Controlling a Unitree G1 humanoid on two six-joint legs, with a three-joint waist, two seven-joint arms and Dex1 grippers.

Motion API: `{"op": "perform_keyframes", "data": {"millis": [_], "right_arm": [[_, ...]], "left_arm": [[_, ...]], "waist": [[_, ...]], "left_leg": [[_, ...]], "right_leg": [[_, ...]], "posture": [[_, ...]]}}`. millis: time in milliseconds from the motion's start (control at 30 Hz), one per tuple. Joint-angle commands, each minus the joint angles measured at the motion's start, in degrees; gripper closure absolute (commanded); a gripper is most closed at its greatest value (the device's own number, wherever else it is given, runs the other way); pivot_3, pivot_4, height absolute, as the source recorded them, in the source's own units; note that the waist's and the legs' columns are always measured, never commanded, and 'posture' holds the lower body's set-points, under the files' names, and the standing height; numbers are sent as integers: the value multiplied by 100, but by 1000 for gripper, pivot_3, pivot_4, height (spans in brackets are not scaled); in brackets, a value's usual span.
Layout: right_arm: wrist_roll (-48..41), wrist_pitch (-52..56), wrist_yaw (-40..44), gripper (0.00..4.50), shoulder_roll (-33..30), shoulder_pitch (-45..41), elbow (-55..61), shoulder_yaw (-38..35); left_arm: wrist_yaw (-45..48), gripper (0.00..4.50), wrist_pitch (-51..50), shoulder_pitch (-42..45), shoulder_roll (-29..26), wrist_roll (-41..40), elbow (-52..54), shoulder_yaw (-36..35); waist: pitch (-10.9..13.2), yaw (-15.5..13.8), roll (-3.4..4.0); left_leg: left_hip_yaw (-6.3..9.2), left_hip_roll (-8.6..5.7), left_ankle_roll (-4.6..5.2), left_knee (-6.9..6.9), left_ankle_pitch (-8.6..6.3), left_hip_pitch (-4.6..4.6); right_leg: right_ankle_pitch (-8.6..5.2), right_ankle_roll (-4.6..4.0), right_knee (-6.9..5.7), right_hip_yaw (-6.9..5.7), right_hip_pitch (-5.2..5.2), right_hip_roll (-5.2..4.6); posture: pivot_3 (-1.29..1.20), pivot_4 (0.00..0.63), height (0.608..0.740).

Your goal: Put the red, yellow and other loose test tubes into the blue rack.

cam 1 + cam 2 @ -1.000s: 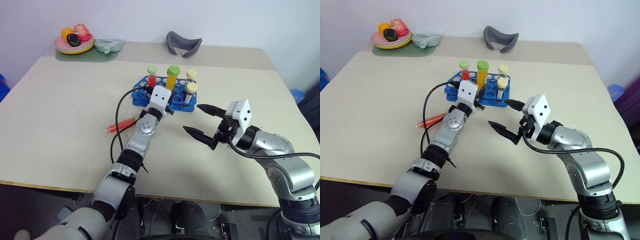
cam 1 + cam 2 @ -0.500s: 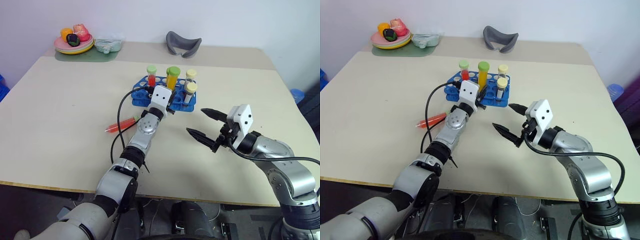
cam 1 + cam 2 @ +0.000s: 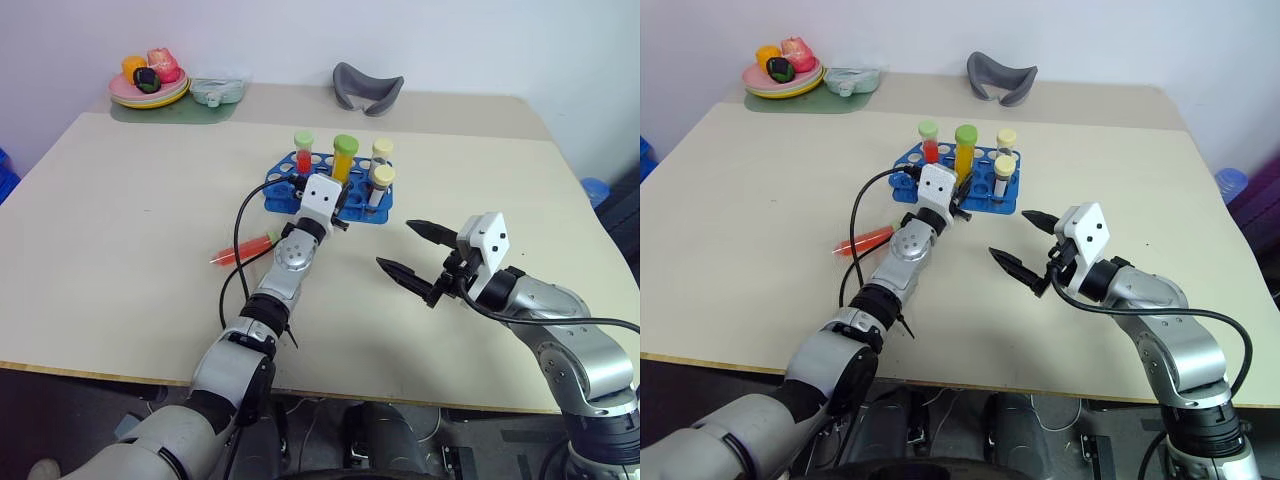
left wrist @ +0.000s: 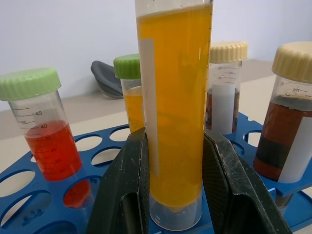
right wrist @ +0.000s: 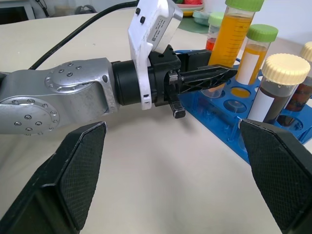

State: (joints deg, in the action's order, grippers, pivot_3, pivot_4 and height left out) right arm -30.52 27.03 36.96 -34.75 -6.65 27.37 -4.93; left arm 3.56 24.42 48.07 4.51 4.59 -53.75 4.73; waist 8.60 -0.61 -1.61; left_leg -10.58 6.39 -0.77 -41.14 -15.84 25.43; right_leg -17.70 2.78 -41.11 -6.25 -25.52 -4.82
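A red tube (image 3: 243,249) is lying loose on the surface (image 3: 120,200), beside the left forearm. The yellow-orange tube (image 4: 171,112) is being pinched upright by the left pincer (image 4: 170,195), its tip just over a hole of the blue rack (image 3: 285,190). It should be kept vertical and lowered straight before being released. The right pincer (image 3: 410,252) is being held spread and empty, apart from the rack.
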Motion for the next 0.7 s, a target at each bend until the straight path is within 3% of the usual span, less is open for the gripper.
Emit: {"op": "perform_keyframes", "data": {"millis": [33, 700], "right_arm": [[-99, 45, -88, 53, 7, -128, 351, -141], [-146, 159, -142, 53, -5, -106, 434, -174]], "left_arm": [[2, 3621, 150, 118, 32, -16, -12, -48], [49, 3621, 453, 402, 114, 18, -604, -113]], "waist": [[0, 0, 0], [0, -2, 0]], "left_leg": [[0, 0, 0, 0, 0, 0], [3, 0, 4, 0, -2, 2]], "right_leg": [[0, 0, 0, 0, 0, 0], [0, 0, 2, -1, 0, -1]], "posture": [[0, 150, 689], [0, 150, 689]]}}
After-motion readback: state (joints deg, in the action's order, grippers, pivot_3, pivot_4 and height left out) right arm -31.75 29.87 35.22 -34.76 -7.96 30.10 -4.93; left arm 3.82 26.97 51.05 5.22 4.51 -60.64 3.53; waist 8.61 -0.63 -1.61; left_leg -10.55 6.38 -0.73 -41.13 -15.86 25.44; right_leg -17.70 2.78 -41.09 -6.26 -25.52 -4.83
